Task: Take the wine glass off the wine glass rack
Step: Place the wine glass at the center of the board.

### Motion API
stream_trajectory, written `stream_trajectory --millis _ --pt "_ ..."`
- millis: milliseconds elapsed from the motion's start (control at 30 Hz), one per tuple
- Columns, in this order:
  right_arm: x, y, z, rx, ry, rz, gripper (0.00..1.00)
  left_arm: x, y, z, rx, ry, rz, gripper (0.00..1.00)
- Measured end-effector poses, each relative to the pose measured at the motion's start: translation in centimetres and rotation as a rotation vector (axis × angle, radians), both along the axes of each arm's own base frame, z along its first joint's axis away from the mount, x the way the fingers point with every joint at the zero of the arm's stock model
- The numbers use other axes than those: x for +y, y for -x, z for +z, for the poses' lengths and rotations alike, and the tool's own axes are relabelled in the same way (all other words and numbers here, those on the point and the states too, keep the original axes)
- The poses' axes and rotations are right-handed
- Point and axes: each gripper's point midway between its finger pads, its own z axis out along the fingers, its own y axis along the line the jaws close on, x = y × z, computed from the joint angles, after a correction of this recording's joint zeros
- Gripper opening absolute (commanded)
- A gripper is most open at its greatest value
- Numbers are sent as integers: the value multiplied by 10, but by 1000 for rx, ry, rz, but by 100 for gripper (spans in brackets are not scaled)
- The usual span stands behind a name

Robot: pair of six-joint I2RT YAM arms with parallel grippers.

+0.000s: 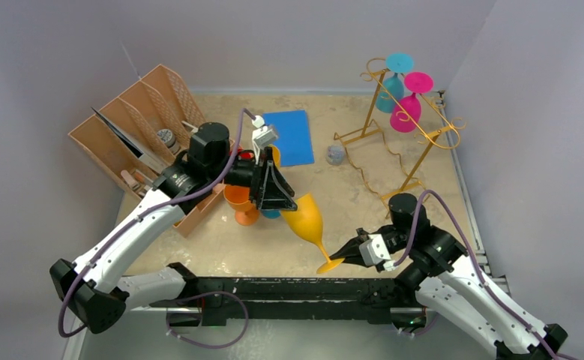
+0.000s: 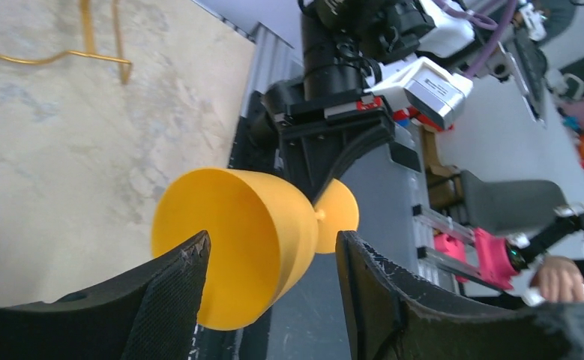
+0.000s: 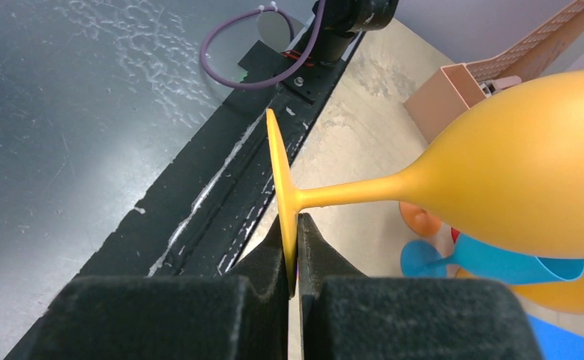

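Yellow glass [image 1: 306,217] already off the rack [image 1: 361,136]: right jaws clamped on its foot, left jaws apart around its bowl, set-down apparently remaining.

- Brown slotted organizer tray [image 1: 107,150] at far left, with assorted items in its slots.
- Blue rectangular mat [image 1: 289,136] lying flat.
- Small grey round object [image 1: 335,154] just beside the mat.

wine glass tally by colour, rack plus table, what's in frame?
Yellow: 2 (held yellow glass, half-hidden yellow glass)
Orange: 1 (orange glass)
Blue: 2 (racked blue glass, tabletop blue glass)
Pink: 1 (racked pink glass)
Red: 1 (half-hidden red glass)
Total: 7
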Motion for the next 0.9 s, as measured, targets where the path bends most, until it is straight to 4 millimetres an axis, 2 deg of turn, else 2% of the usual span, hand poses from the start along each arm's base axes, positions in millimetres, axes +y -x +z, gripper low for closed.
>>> stream_trajectory --millis 167,333,500,667,800,900 --pt "0 0 0 -1 1 0 0 -5 9 -8 72 1 -103 48" --pt "0 0 -1 -2 1 0 0 -6 15 -7 102 9 -149 47" --pt "0 0 0 -3 0 0 0 -5 20 -5 104 20 -181 40" --pt "2 -3 0 -9 -3 -4 0 -6 25 -5 105 18 -195 27" --pt "4 -5 1 -14 -7 -4 0 -7 28 -7 100 14 -208 23" --pt "5 -7 2 -20 -13 -5 0 -9 30 -9 96 10 -221 9"
